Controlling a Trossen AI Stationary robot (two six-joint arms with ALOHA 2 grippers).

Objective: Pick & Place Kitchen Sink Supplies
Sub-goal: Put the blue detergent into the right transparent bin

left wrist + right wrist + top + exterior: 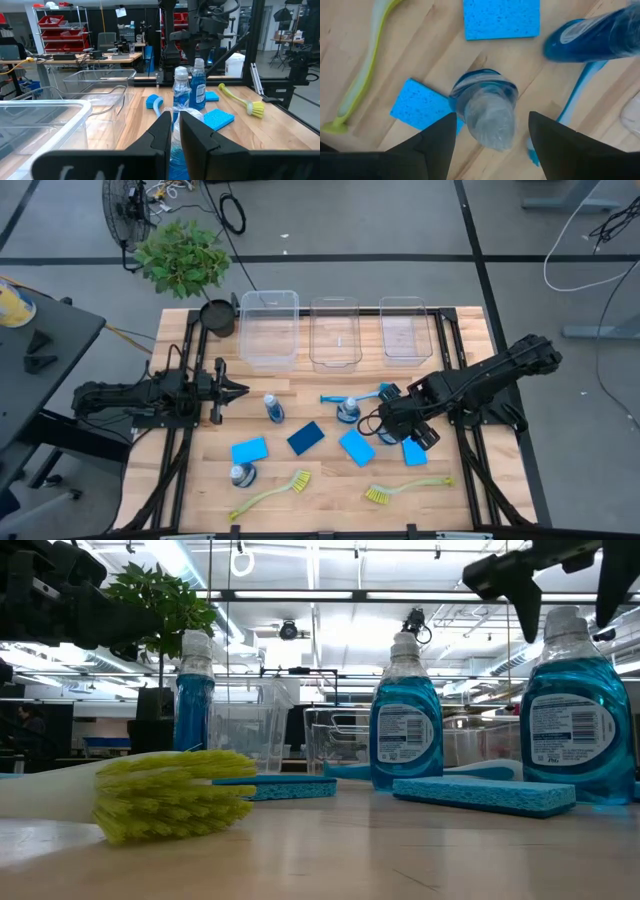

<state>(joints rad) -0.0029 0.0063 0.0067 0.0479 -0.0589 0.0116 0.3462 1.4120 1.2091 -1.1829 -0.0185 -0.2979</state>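
Three clear bins (335,330) upper centre hold nothing; all supplies on table. Right gripper (492,131) spread above dish-soap bottle (487,112). Left gripper (232,389) nearly closed, grasping nothing.

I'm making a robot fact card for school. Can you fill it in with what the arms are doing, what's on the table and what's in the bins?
left gripper: nearly shut, empty, pointing at a blue bottle
right gripper: open, right above a bottle's cap
sponges: four, flat on the table
brushes: two yellow-green, one blue
bins: three clear ones, nothing visible inside
plant: at the table's far left corner
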